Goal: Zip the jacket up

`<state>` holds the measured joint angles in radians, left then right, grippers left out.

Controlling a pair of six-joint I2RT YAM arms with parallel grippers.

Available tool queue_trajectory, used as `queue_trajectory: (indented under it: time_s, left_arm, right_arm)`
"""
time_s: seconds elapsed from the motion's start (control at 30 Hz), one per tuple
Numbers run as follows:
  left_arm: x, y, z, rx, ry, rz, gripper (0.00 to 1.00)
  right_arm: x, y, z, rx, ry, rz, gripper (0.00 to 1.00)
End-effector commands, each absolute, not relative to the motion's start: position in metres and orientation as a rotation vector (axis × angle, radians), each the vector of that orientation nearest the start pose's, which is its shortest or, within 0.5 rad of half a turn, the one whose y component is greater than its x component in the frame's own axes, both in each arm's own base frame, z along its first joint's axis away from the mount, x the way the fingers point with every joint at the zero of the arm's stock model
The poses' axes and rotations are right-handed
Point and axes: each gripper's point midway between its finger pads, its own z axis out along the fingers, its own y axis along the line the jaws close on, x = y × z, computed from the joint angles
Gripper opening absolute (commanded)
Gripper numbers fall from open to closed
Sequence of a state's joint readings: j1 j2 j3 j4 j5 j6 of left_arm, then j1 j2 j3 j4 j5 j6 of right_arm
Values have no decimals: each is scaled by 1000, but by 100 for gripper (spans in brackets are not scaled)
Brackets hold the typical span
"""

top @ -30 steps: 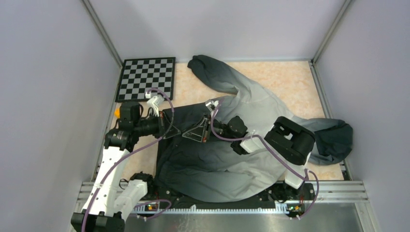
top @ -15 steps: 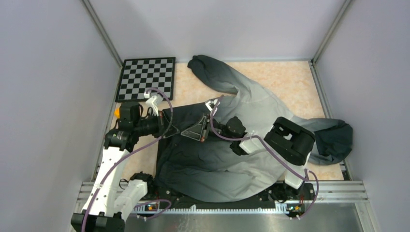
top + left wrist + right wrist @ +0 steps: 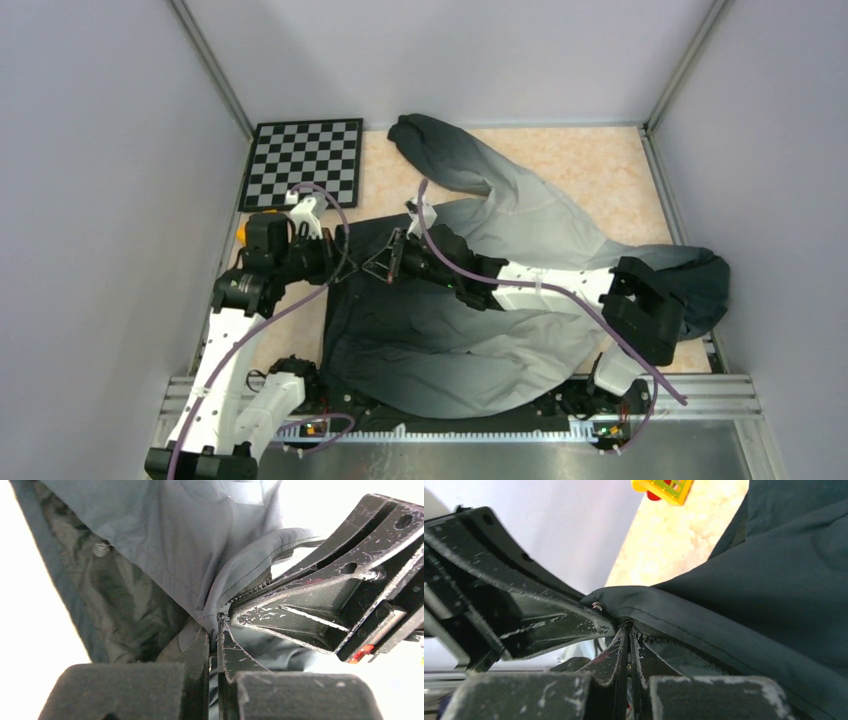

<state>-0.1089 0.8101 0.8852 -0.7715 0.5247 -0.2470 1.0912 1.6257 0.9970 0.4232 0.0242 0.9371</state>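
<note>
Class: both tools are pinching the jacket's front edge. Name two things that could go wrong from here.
1. The left tool and right tool grip the jacket almost tip to tip, so pulling might make them collide.
2. Fabric bunches in folds beside the zipper. It could snag in the teeth, or the thin pinch could slip.
</note>
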Motion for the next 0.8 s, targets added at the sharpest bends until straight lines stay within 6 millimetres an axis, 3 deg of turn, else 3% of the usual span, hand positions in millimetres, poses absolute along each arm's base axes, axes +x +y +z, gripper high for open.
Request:
queue_trajectory:
  time_s: [0.0, 0.2, 0.37, 0.47, 0.57, 0.63, 0.7, 0.77]
  left_arm:
    - [215, -97, 227, 107, 2238, -601, 0]
    - [215, -92, 225, 97, 2233, -564, 0]
    - [219, -90, 217, 83, 2253, -546, 0]
    - [223, -87, 215, 79, 2250, -525, 0]
    - [224, -93, 215, 109, 2240, -561, 0]
    - [222, -99, 214, 123, 2247, -609, 0]
    - [218, -109, 215, 160, 2243, -676, 0]
    - [212, -116, 216, 209, 2237, -732, 0]
  right_arm:
    - [217, 450, 156, -338, 2227, 1011, 0]
    - [219, 428, 153, -472, 2280, 811, 0]
    - [224, 405, 153, -486, 2268, 644, 0]
    - [217, 403, 136, -509, 2298, 646, 0]
    - [208, 420, 133, -548, 2242, 794, 0]
    - [201, 430, 148, -584, 2145, 929, 0]
    - [186, 442, 179, -697, 1981, 1101, 0]
    - [179, 445, 202, -801, 1856, 1142, 17]
